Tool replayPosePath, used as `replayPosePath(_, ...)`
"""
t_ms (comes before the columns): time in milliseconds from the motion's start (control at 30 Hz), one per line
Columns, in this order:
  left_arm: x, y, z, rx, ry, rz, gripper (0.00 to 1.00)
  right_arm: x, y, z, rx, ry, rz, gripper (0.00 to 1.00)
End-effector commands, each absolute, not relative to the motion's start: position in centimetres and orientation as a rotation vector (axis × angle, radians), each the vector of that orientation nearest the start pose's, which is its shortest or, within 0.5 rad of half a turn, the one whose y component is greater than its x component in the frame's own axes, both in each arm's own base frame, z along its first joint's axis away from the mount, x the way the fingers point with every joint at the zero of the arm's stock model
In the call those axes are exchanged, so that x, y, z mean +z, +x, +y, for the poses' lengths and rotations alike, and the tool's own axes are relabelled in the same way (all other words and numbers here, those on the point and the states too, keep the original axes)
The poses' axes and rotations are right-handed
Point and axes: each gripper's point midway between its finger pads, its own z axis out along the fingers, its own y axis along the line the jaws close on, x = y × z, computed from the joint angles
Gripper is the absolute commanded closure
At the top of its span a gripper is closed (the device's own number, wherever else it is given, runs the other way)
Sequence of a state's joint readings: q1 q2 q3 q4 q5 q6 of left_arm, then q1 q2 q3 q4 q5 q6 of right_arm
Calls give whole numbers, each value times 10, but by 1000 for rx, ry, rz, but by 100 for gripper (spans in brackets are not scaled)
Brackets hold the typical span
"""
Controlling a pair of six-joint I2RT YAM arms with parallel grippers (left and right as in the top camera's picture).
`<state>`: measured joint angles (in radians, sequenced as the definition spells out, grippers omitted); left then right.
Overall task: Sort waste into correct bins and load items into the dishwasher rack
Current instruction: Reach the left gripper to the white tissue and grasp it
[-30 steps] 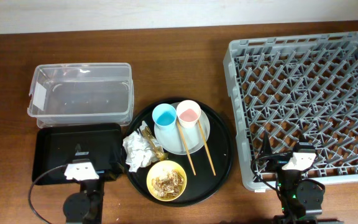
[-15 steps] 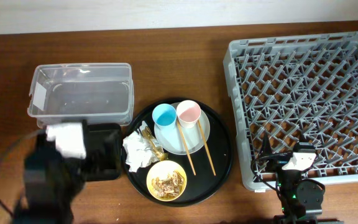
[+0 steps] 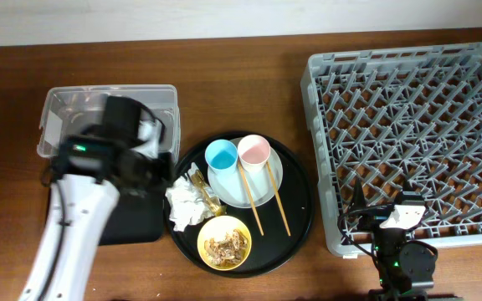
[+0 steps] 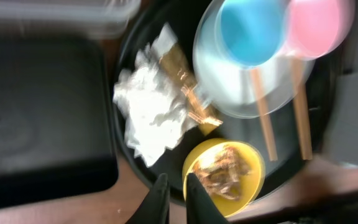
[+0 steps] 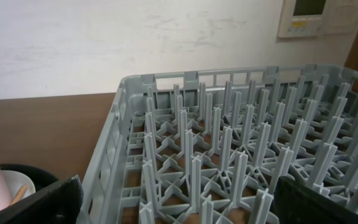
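Your left tool [image 4: 176,186] is almost clenched, its 2 jaws near together with nothing between them, over the left edge of the round black tray [image 4: 238,130]. The white napkin [image 4: 151,115] lies left of centre, the wrapper [image 4: 188,87] touches it, and the yellow bowl [image 4: 225,174] is at lower right. Your right tool [image 5: 179,208] is released wide, facing the grey rack [image 5: 229,124].

Overhead straight down, left wrist close above round tray [image 4: 236,132], right wrist facing rack [image 5: 229,149]
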<state>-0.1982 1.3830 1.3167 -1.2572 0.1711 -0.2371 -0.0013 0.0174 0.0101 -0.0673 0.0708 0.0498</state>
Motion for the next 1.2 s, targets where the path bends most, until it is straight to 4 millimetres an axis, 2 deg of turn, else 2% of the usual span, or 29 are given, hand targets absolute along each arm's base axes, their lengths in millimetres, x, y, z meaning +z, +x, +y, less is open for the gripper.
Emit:
replayPosePath(0, 140, 248, -89, -111, -119, 2959, 67, 155, 246, -15, -28, 108, 1649, 1)
replayPosePath(67, 120, 243, -99, -116, -118, 2971, 57, 155, 246, -15, -28, 108, 1649, 1)
replayPosePath(100, 111, 241, -101, -117, -117, 2974, 57, 155, 246, -15, -28, 108, 1649, 1)
replayPosePath(133, 99, 239, -101, -107, -122, 2973, 57, 155, 246, -15, -28, 108, 1649, 2)
replayPosePath(233, 82, 240, -85, 13, -151, 2947, 55, 155, 246, -15, -28, 108, 1649, 2)
replayPosePath(333, 77, 245, -74, 99, -199, 2905, 53, 155, 246, -15, -28, 108, 1649, 1)
replayPosePath(600, 51, 248, -81, 21, -197, 2871, 44, 155, 246, -15, -28, 108, 1649, 1)
replayPosePath(833, 40, 251, -85, -19, -196, 2849, 44, 155, 246, -15, -28, 108, 1649, 1)
replayPosePath(1033, 23, 248, -86, -44, -191, 2831, 44, 155, 246, -15, -28, 108, 1649, 2)
replayPosePath(1167, 20, 249, -86, -48, -191, 2824, 44, 155, 246, -15, -28, 108, 1649, 1)
